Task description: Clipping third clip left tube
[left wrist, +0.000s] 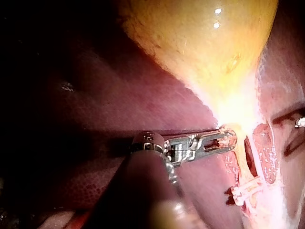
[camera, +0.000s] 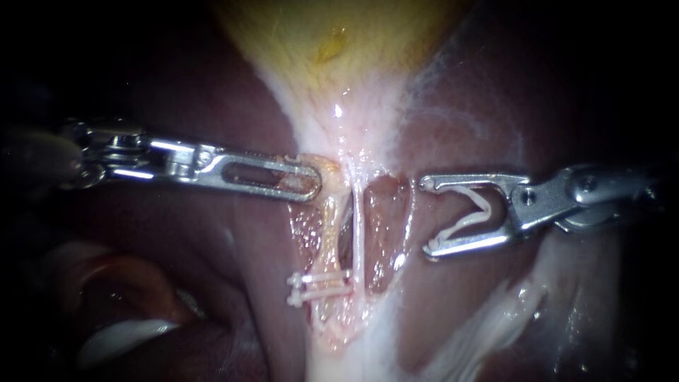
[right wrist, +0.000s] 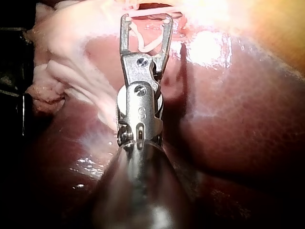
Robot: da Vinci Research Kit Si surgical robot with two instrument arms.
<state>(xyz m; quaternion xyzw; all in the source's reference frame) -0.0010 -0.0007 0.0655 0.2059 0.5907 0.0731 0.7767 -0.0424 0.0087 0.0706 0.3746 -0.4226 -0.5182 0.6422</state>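
Note:
The yellowish left tube (camera: 327,237) runs down from the gallbladder (camera: 339,42), with the thin white right tube (camera: 356,233) beside it. Two white clips (camera: 320,286) cross the left tube low down, one just above the other; they also show in the left wrist view as the clips (left wrist: 248,188). My left instrument (camera: 311,180) has its slotted jaws shut on the tissue at the top of the left tube, seen also from its own camera (left wrist: 231,138). My right instrument (camera: 426,216) stands to the right of both tubes, apart from them. Its spread jaws carry an open white clip (camera: 470,212) between them (right wrist: 145,18).
Dark red liver (camera: 212,240) surrounds the tubes on both sides. A window of bared tissue (camera: 385,226) lies between the right tube and my right instrument. White fatty tissue (camera: 495,318) runs down to the lower right.

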